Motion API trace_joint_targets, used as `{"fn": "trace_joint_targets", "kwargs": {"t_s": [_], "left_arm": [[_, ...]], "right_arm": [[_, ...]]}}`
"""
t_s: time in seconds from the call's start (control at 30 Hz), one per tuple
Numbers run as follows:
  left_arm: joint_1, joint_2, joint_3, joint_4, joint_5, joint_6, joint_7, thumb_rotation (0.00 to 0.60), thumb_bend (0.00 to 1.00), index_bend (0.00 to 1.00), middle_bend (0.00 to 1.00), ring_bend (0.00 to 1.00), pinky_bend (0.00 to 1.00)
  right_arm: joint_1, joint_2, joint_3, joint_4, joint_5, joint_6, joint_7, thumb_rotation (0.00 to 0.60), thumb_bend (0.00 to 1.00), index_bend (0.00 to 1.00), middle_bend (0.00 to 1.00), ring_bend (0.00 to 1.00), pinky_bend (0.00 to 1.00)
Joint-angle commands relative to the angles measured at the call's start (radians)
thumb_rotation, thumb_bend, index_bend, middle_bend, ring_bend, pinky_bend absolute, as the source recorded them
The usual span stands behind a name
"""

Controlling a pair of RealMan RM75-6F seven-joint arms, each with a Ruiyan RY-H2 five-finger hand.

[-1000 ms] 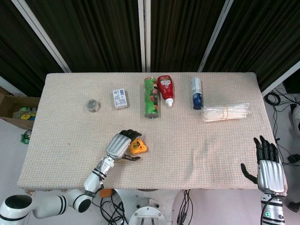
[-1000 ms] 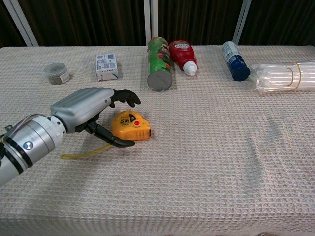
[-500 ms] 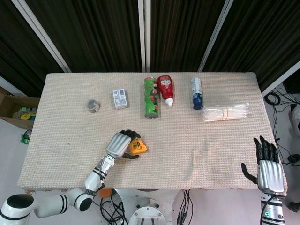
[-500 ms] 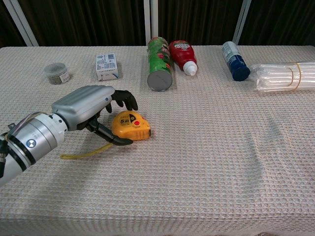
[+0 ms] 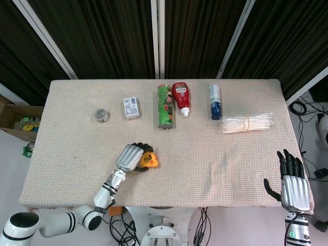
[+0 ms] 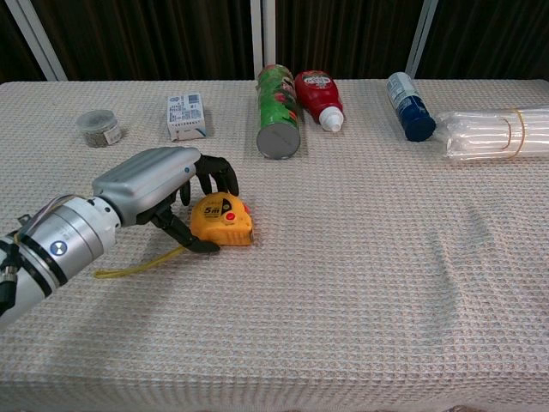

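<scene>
Since the earlier frames the left hand (image 6: pixel 163 184) has closed its fingers further round the tape measure (image 6: pixel 222 221), and the case has turned and shifted slightly toward the hand. Tape measure sits on the table (image 6: pixel 360 283) near the front-left, orange case with a red button on top, a short length of yellow tape (image 6: pixel 137 266) trailing out to the left along the cloth. Left hand now grips the case: dark fingers curl over its far side, thumb lies against the near side; head view shows the same hand (image 5: pixel 130 157) covering the left part of the case (image 5: pixel 149 161). Whether the case is lifted off the cloth or resting on it is hard to tell from either view. Right hand (image 5: pixel 295 187) is off the front-right table corner, well apart from everything, fingers straight and apart, holding nothing; not visible in chest view. Along the far edge, left to right: small jar (image 6: pixel 98 129), white box (image 6: pixel 186 116), green can (image 6: pixel 277 123) lying on its side, red bottle (image 6: pixel 318 97), blue-capped bottle (image 6: pixel 408 106), clear bundle (image 6: pixel 493 135) with a rubber band round it.
</scene>
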Motion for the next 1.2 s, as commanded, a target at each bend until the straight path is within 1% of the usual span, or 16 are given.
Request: {"fn": "trace_joint_targets", "kwargs": {"t_s": [0.03,0.17,0.33,0.47,0.63,0.73,0.83,0.93,1.1,1.2], "left_arm": [[0.000,-0.001,-0.001,0.000,0.000,0.002,-0.008,0.600,0.19,0.43,0.43,0.41,0.53],[0.002,-0.003,-0.005,-0.002,0.006,0.016,-0.031,0.600,0.23,0.47,0.47,0.44,0.56],[0.008,0.004,-0.019,-0.032,0.012,0.039,-0.115,0.600,0.25,0.52,0.51,0.48,0.59],[0.007,0.020,-0.042,-0.075,0.020,0.063,-0.165,0.600,0.25,0.53,0.52,0.49,0.60],[-0.010,0.028,-0.084,-0.128,0.018,0.087,-0.118,0.600,0.25,0.53,0.52,0.49,0.60],[-0.028,0.019,-0.114,-0.159,0.004,0.086,-0.088,0.600,0.25,0.53,0.52,0.49,0.60],[-0.044,-0.005,-0.143,-0.174,-0.014,0.097,-0.048,0.600,0.25,0.53,0.52,0.49,0.60],[-0.060,-0.029,-0.171,-0.200,-0.026,0.111,-0.019,0.600,0.25,0.53,0.52,0.49,0.60],[-0.081,-0.063,-0.212,-0.234,-0.052,0.123,-0.027,0.600,0.24,0.53,0.52,0.49,0.60],[-0.095,-0.082,-0.231,-0.231,-0.058,0.128,-0.039,0.600,0.24,0.53,0.52,0.49,0.59]], "right_arm": [[0.000,0.000,0.000,0.000,0.000,-0.001,0.000,0.600,0.28,0.00,0.00,0.00,0.00],[0.000,0.000,0.000,0.001,0.000,0.000,0.001,0.600,0.28,0.00,0.00,0.00,0.00],[0.001,0.000,0.000,0.001,-0.004,-0.001,0.001,0.600,0.28,0.00,0.00,0.00,0.00],[0.010,-0.007,0.004,0.004,-0.029,0.004,0.003,0.600,0.29,0.00,0.00,0.00,0.00],[0.043,-0.037,0.019,0.009,-0.104,0.017,0.011,0.600,0.29,0.00,0.00,0.00,0.00],[0.080,-0.060,0.035,-0.013,-0.136,-0.006,-0.033,0.600,0.29,0.00,0.00,0.00,0.00],[0.122,-0.106,0.067,-0.043,-0.157,-0.025,-0.095,0.600,0.25,0.00,0.00,0.00,0.00],[0.175,-0.179,0.105,-0.056,-0.165,-0.055,-0.156,0.600,0.24,0.01,0.00,0.00,0.00],[0.250,-0.286,0.147,-0.051,-0.140,-0.117,-0.207,0.600,0.24,0.06,0.01,0.00,0.00],[0.291,-0.347,0.169,-0.043,-0.115,-0.149,-0.219,0.600,0.24,0.12,0.02,0.00,0.00]]}}
